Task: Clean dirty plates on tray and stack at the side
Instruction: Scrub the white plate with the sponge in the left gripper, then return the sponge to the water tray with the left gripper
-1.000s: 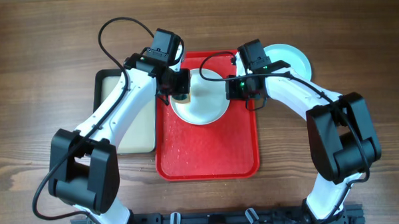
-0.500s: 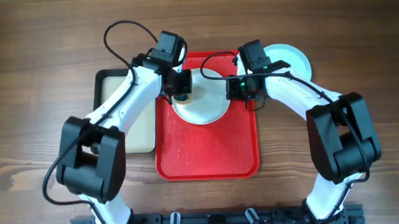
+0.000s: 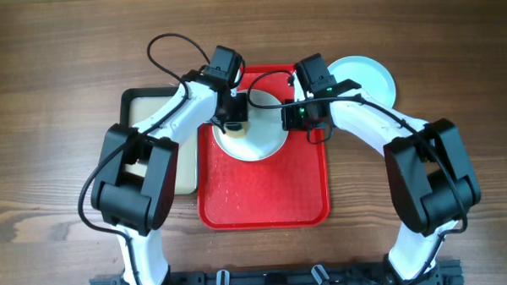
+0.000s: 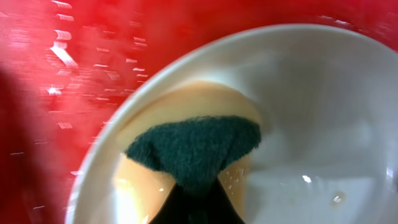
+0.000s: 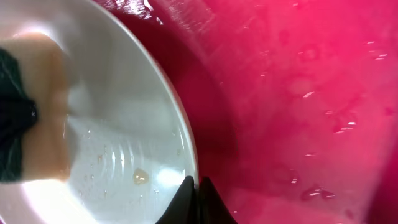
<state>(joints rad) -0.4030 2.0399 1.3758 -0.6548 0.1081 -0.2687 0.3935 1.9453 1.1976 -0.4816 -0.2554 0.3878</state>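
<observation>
Plate [image 3: 262, 142] — its rim pinched in the right gripper [image 5: 198, 190]; the left gripper [image 4: 193, 199] clamps a sponge [image 4: 196, 146] just ahead — hard scrubbing could tug that rim free.

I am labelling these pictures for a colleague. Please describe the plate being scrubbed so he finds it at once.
Find the large red rectangular plastic tray on the wooden table. In its far half lies a round white shallow plate, its rim pinched by the right gripper. Unlike the pale blue plate on the table right of the tray, it carries a yellow sponge with dark green top.
</observation>
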